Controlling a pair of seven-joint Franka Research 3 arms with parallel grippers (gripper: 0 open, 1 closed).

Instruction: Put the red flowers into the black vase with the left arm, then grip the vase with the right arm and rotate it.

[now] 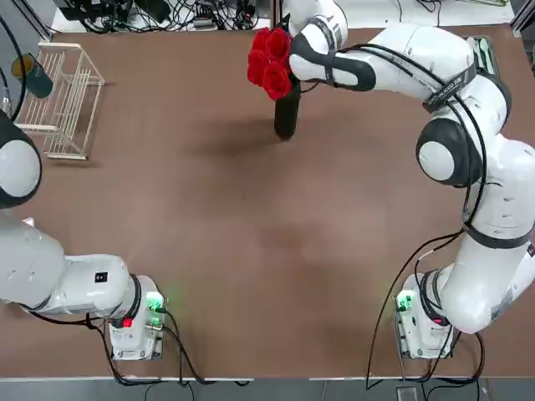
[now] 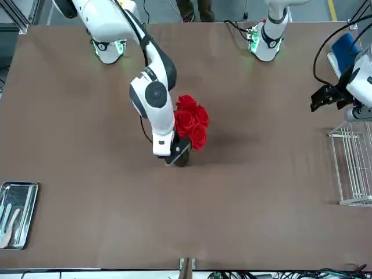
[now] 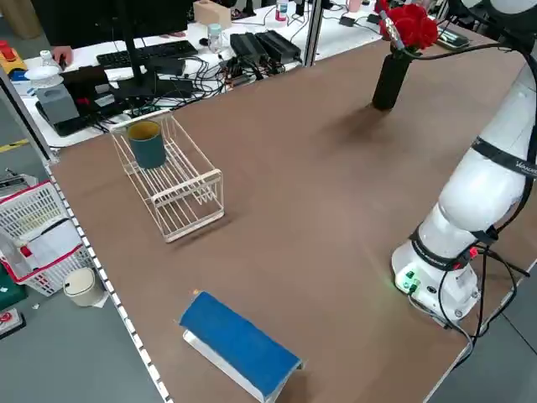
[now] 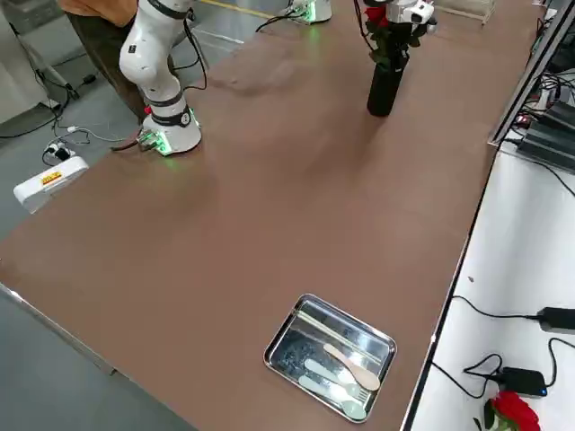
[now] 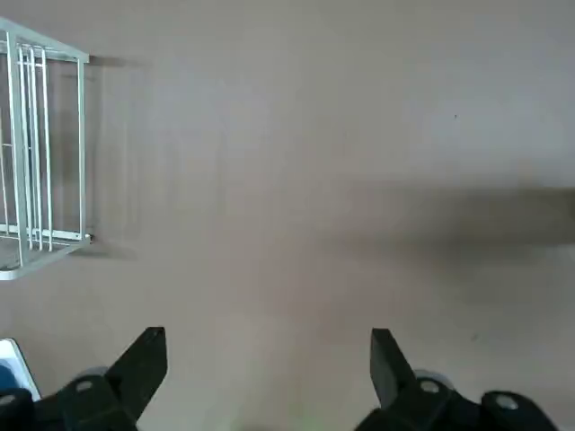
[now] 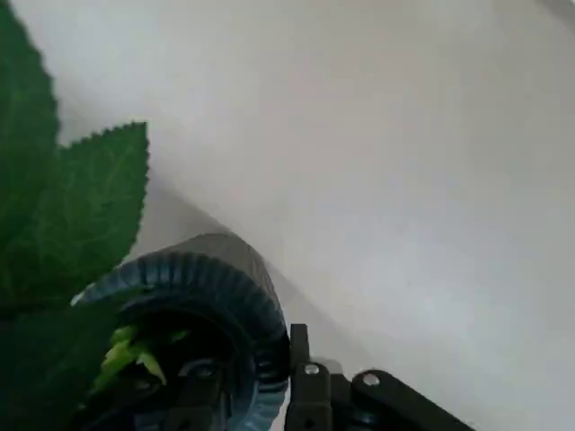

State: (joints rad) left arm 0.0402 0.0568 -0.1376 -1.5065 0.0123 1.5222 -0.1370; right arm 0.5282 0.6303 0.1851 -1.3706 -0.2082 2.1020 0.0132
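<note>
From overhead, the black vase (image 1: 286,115) stands far from both bases with the red flowers (image 1: 270,62) already in its mouth; the right end effector (image 1: 294,83) reaches in from the right arm's side and meets the vase just under the blooms, so the vase lies directly within that end effector's reach, its long axis leaning a little. The front view shows the right end effector (image 2: 175,156) low beside the vase (image 2: 181,158), pressed together on the vase body, with the roses (image 2: 192,121) just above; the left end effector (image 2: 325,96) hangs well apart from the vase, near a wire rack (image 2: 352,168). In the left side view the vase (image 3: 388,81) is well beyond the rack (image 3: 172,185) holding a dark green cup (image 3: 148,144). The right side view shows the vase (image 4: 384,86) far from a metal tray (image 4: 331,356). The left wrist view shows spread, empty fingers (image 5: 137,368) above bare table (image 5: 314,180). The right wrist view shows the vase's ribbed rim (image 6: 193,278) touching a fingertip (image 6: 304,382), leaves (image 6: 85,215) alongside. The right arm is clearly nearer; rotation looks to be the step in hand.
</note>
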